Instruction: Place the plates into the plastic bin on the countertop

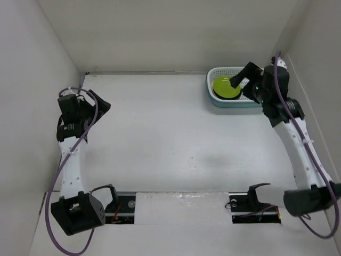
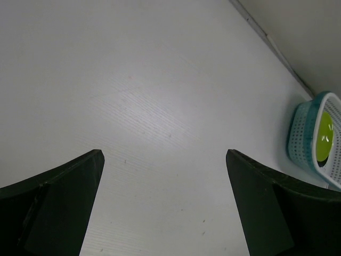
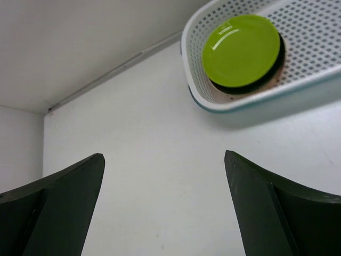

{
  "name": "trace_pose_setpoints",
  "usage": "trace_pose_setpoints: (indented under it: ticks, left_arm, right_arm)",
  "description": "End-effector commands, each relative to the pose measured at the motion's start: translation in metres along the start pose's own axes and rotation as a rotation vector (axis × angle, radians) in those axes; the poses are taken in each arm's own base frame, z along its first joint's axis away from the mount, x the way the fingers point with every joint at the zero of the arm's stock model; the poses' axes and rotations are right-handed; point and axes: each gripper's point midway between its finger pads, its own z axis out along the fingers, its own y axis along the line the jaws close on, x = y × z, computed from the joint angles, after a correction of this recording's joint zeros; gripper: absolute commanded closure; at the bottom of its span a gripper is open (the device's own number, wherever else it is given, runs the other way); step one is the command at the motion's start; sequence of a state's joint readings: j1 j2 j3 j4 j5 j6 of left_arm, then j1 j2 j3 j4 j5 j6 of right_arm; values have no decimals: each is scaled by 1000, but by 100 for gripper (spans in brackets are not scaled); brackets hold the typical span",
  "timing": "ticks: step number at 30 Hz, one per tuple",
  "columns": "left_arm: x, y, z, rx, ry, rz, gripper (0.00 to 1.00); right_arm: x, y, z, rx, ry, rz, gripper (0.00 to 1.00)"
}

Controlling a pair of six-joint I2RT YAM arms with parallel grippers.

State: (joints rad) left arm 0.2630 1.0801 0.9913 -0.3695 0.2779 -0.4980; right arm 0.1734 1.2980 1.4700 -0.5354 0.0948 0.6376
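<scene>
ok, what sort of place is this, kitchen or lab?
Probably a lab test cell: a white table boxed in by white walls, left arm and right arm bolted at its edge, one basket holding a green plate.

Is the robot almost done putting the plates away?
Looks done or nearly so. A green plate tops a stack in the bin, a black plate just under it. The left end effector and right end effector are open, holding nothing. No plates show on the countertop.
</scene>
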Motion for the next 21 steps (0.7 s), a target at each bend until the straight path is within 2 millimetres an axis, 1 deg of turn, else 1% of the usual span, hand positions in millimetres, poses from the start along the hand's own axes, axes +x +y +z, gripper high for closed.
trace_pose_setpoints:
  ticks: [1, 2, 3, 4, 5, 6, 7, 8, 9, 10, 11, 12, 13, 14, 15, 16, 17, 18, 20, 21]
  left_arm:
    - [-42, -29, -44, 38, -149, 43, 0]
    - [-45, -36, -54, 57, -163, 49, 0]
    - [-46, -38, -59, 61, -170, 51, 0]
    - [-46, -41, -65, 77, -179, 55, 0]
    - [-46, -45, -77, 92, -203, 61, 0]
    - [-43, -44, -81, 93, -203, 62, 0]
    - [-38, -43, -84, 103, -201, 73, 0]
    - [-33, -42, -88, 102, -200, 73, 0]
    - [-27, -47, -99, 145, -206, 94, 0]
    - [-15, -44, -96, 150, -185, 98, 0]
    - [-10, -43, -97, 150, -184, 93, 0]
    - [-3, -43, -103, 170, -183, 97, 0]
    - [3, -43, -104, 184, -173, 90, 0]
    - [14, -38, -100, 186, -149, 87, 0]
    - [19, -41, -106, 215, -151, 94, 0]
    - [22, -39, -107, 216, -152, 95, 0]
    - [29, -34, -103, 208, -140, 91, 0]
    - [34, -33, -102, 213, -130, 94, 0]
    - [39, -25, -98, 191, -125, 99, 0]
    - [42, -29, -99, 214, -110, 111, 0]
  right_arm:
    - [2, -20, -58, 61, -44, -85, 0]
    - [-5, -25, -73, 96, -86, -89, 0]
    - [3, -24, -88, 95, -72, -107, 0]
    - [-4, -21, -114, 67, -118, -103, 0]
    - [-6, -16, -129, 40, -132, -105, 0]
    - [-5, -10, -143, 2, -133, -108, 0]
    - [1, -15, -153, 4, -116, -116, 0]
    - [-4, -16, -172, -27, -137, -105, 0]
    - [-2, -18, -180, -39, -133, -104, 0]
    - [2, -24, -188, -30, -121, -109, 0]
    - [0, -28, -201, -43, -138, -111, 0]
    - [0, -32, -206, -38, -149, -109, 0]
    - [0, -35, -212, -41, -154, -107, 0]
    - [0, -37, -218, -45, -159, -105, 0]
    - [-3, -39, -228, -64, -184, -94, 0]
    - [-4, -40, -234, -74, -197, -89, 0]
    - [-3, -42, -237, -78, -201, -87, 0]
    - [-6, -45, -243, -80, -225, -79, 0]
    - [-4, -46, -243, -74, -217, -82, 0]
    - [-1, -51, -243, -59, -215, -85, 0]
